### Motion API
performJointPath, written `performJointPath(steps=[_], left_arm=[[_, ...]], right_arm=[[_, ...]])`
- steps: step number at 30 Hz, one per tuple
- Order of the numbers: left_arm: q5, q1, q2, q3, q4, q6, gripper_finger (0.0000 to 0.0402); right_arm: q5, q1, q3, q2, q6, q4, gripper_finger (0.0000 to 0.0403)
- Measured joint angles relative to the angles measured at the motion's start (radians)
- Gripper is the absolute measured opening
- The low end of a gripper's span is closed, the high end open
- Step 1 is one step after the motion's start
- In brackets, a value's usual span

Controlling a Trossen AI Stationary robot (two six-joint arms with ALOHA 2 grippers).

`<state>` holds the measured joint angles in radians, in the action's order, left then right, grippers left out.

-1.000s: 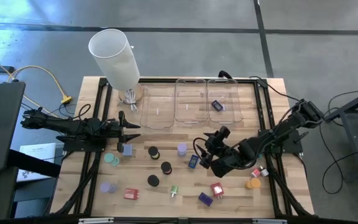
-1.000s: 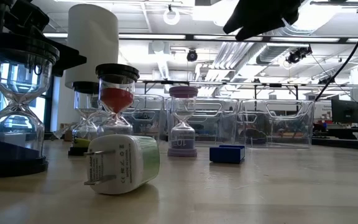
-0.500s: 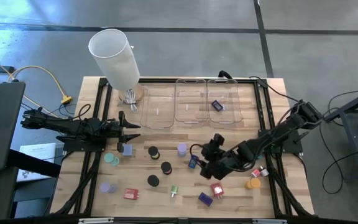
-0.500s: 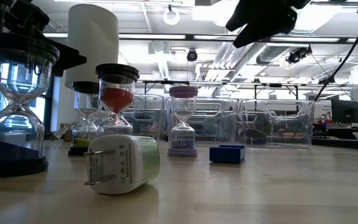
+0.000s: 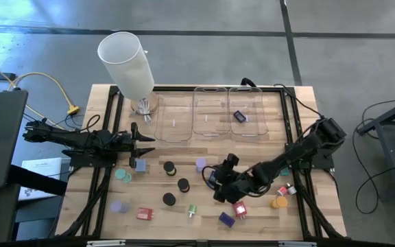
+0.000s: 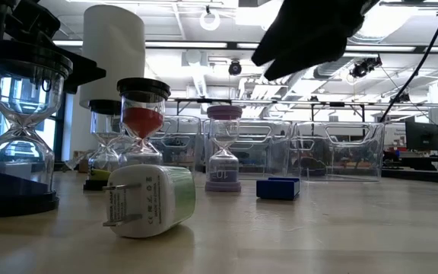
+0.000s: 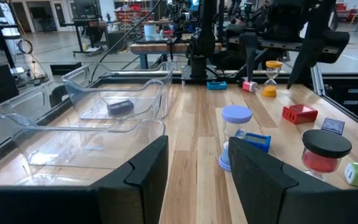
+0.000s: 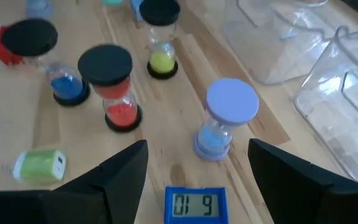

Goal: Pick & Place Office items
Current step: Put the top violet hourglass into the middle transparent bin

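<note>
The right tool (image 8: 194, 171), fingers apart and empty, hangs over the blue timer (image 8: 196, 203) lying on the bench between them; lower straight, close squarely on its sides, clear of the lavender hourglass (image 8: 224, 118) just ahead.

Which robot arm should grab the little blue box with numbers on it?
Probably the right arm. Its open tool hangs just over the blue box beside the lavender-capped hourglass. The left tool waits across the table.

I'm seeing pale matt wood planks on the table (image 5: 184, 213), glossy clear plastic trays (image 5: 210, 113), glassy black-capped hourglasses (image 8: 114, 87).
</note>
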<state>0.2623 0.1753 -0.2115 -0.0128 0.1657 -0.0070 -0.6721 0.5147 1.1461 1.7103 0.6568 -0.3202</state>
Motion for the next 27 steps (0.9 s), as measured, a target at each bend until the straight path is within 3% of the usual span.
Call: performJointPath(steps=[16,27], left_arm=[[0.0,0.0,0.0,0.0,0.0,0.0,0.0163],[0.0,0.0,0.0,0.0,0.0,0.0,0.0163]], right_arm=[[0.034,-0.005,0.0,-0.007,-0.002,0.041,0.0267],[0.143,-0.006,0.0,-0.007,-0.003,0.055,0.0267]])
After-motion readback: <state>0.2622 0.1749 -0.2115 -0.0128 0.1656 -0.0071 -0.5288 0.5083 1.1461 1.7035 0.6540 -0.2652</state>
